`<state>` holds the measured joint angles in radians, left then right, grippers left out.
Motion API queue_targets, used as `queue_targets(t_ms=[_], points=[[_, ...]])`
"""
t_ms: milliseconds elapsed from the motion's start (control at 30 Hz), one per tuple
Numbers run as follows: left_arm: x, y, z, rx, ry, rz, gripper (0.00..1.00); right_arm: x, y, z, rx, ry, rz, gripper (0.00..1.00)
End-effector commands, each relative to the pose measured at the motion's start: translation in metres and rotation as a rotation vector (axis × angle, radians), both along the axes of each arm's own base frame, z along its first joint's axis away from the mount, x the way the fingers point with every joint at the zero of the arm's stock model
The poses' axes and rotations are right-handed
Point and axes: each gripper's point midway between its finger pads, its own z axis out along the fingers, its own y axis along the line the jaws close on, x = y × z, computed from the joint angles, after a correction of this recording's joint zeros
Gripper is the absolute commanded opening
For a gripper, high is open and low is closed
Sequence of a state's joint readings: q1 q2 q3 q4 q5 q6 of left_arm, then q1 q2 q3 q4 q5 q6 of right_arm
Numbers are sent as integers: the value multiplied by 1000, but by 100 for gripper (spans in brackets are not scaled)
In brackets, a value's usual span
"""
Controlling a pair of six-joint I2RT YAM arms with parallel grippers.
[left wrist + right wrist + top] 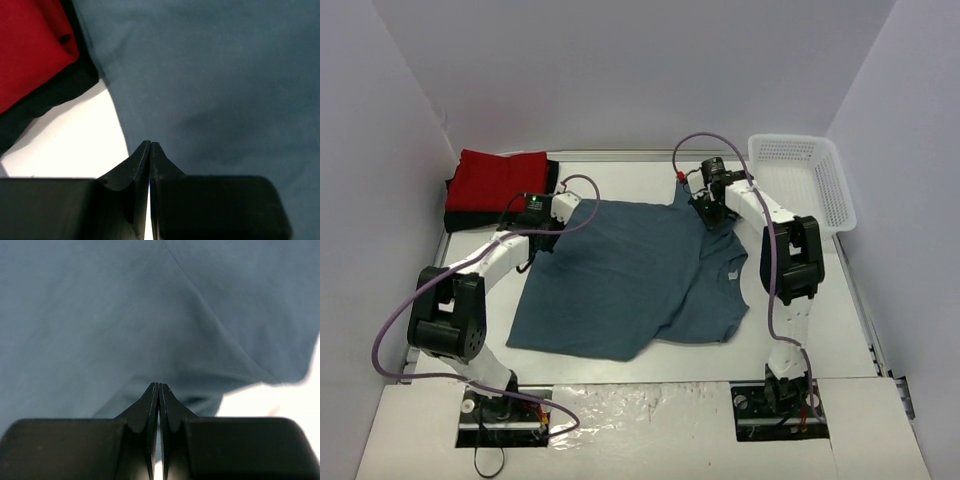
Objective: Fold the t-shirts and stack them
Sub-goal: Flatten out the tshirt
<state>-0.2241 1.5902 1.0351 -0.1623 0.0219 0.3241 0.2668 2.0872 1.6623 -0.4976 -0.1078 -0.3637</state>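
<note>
softly creased slate-blue cloth t-shirt

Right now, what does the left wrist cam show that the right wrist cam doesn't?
Left wrist only: the red t-shirt lying on the black t-shirt, in the upper left corner.
Right wrist only: a long diagonal crease running across the cloth.
Both: the teal t-shirt filling most of the frame, a patch of white table, and each arm's own pincer shut, left pincer and right pincer, with the tips at the teal cloth. Neither view shows whether any cloth is pinched.
</note>
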Motion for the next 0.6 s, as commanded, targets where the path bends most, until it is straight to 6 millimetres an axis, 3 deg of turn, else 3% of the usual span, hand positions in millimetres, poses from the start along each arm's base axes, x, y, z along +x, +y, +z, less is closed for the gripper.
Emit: queue_targets(t_ms=[0,200,333,567], points=[[18,-10,0,-25,-22,22,2,7,-10,-8,-42,23,-37,0],[30,-9,-20,18,4,52,2,11,-13,-34,-43,71,-39,0],[34,-13,-43,64,66,64,2,13,-23,-50,-40,101,-61,0],[48,-11,-62,126,112,105,2,27,-42,-63,-91,99,-115,0]])
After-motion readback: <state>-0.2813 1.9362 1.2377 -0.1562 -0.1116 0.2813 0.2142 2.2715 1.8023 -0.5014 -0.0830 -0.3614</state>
